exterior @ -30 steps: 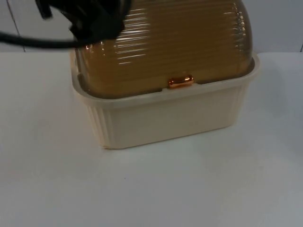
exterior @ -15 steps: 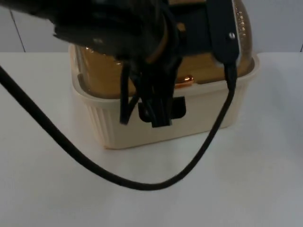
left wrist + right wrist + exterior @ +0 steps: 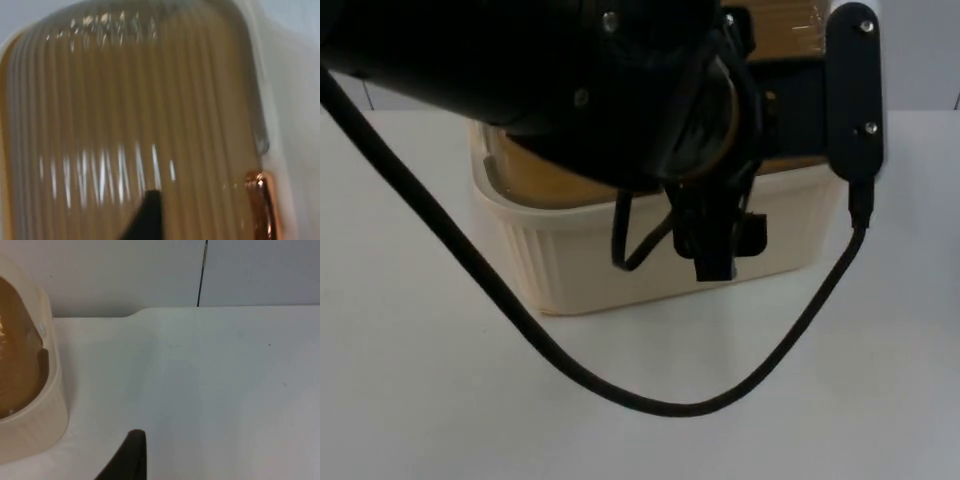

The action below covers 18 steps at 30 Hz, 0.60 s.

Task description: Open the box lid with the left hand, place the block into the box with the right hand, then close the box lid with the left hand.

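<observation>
A: Where was the box point(image 3: 620, 255)?
B: Cream tub on the white table point(image 3: 440, 400), back near the grey partition wall point(image 3: 125, 270). In the top view the left arm point(image 3: 520, 70) hung over it and hid most of the amber ribbed lid point(image 3: 535, 180); just some lid showed under the arm and above it.

A: And the left gripper point(image 3: 715, 235)?
B: Hung in front of the box's front wall, abt at rim level. Couldn't tell if the fingers were spread or pressed together, too dark and overlapped.

A: Left wrist cam add anything?
B: Yes, the lid up close: ribs, glare streaks, lid down on the box, and the copper handle point(image 3: 262, 205) at the lid's edge, which the arm covered in the top view. One black fingertip point(image 3: 147, 217) over the lid.

A: Right side?
B: Right arm waited. Its wrist cam caught the box's side wall and rim, bare table beside it, and the partition behind. Right gripper point(image 3: 127, 460): one fingertip seen above the table beside the box, so grip state unclear.
</observation>
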Tool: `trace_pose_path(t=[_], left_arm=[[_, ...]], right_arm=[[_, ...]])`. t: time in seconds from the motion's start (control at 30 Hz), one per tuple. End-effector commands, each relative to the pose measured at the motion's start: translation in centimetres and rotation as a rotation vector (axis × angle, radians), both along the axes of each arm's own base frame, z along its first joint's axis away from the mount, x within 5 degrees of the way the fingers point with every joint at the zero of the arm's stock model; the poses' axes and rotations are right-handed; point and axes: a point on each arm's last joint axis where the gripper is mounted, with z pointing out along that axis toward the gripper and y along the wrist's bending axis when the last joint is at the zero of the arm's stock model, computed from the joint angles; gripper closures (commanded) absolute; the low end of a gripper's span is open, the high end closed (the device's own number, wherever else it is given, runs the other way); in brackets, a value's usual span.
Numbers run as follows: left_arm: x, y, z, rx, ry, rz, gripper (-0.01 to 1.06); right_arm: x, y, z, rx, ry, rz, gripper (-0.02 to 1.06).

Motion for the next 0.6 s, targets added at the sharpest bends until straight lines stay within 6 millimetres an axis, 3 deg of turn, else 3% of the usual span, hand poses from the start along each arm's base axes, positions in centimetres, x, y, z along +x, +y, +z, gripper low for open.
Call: trace_pose_path(t=[0.0, 0.13, 0.17, 0.23, 0.27, 0.57], left_arm=[[-0.1, -0.4, -0.3, -0.015, 0.014, -0.007, 0.33], [0.0, -0.5, -1.0, 0.001, 0.025, -0.004, 0.79], [0.0, -0.5, -1.0, 0.001, 0.025, -0.004, 0.79], [0.1, -0.6, -1.4, 0.012, 0.026, -0.009, 1.00], [0.1, -0.6, -1.6, 0.015, 0.026, -0.015, 1.05], [1.7, -0.1, -3.0, 0.032, 0.040, 0.002, 1.05]], right_arm=[[0.0, 0.0, 0.3, -0.006, -0.016, 0.004, 0.00], [0.0, 0.0, 0.3, -0.006, -0.016, 0.004, 0.00], [0.0, 0.0, 0.3, -0.006, -0.016, 0.004, 0.00], [0.0, 0.0, 0.3, -0.006, -0.016, 0.004, 0.00], [0.0, 0.0, 0.3, -0.006, -0.016, 0.004, 0.00], [0.0, 0.0, 0.3, -0.006, -0.016, 0.004, 0.00]])
